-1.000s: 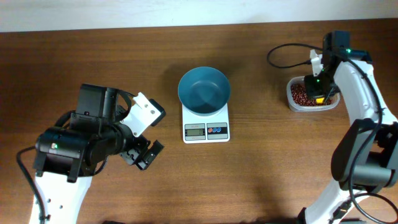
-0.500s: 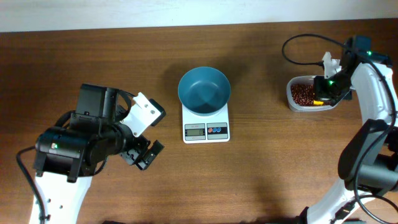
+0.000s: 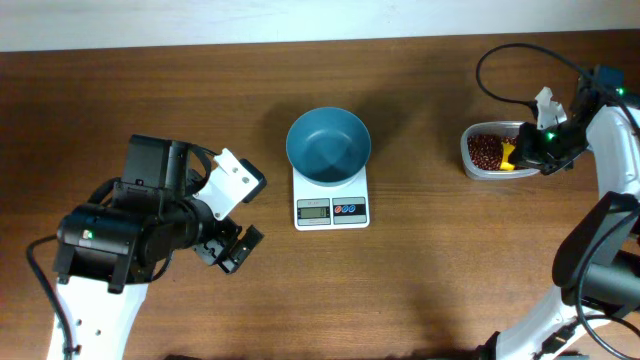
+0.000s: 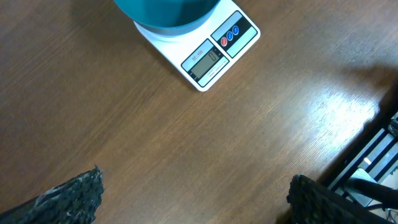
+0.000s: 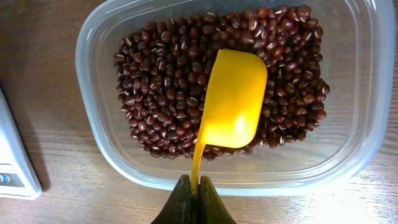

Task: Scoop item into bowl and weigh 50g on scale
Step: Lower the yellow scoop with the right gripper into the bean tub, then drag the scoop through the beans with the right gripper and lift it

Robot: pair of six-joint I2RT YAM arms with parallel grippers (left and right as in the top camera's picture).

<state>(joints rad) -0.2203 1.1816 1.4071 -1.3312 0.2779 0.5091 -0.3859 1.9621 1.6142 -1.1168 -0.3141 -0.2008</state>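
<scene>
Yellow scoop (image 5: pixel 233 99), plastic, is pinched by its thin handle in the right gripper (image 5: pixel 193 199), jaws pressed together on it. The handle's long axis runs straight out from the fingertips, and the cup lies ahead of the gripper over the beans (image 5: pixel 155 93), inside the clear tub (image 5: pixel 354 155). The cup looks empty. Whether its lip touches the beans: cannot tell.

The tub stands near the right edge of the table (image 3: pixel 430 290), toward the far side. The bowl (image 3: pixel 328 146) sits on the scale (image 3: pixel 331 209) at table centre, well apart from the tub and to the robot's left of it. The bowl appears empty.

Judgement: scooping step in hand, no load taken yet. From above, the cup points toward the far side, so a filled scoop would travel leftward across its own axis.

The right arm is far nearer the tub. The left gripper (image 4: pixel 196 199), fingers spread wide and holding nothing, hangs over bare table on the near-left side of the scale.
</scene>
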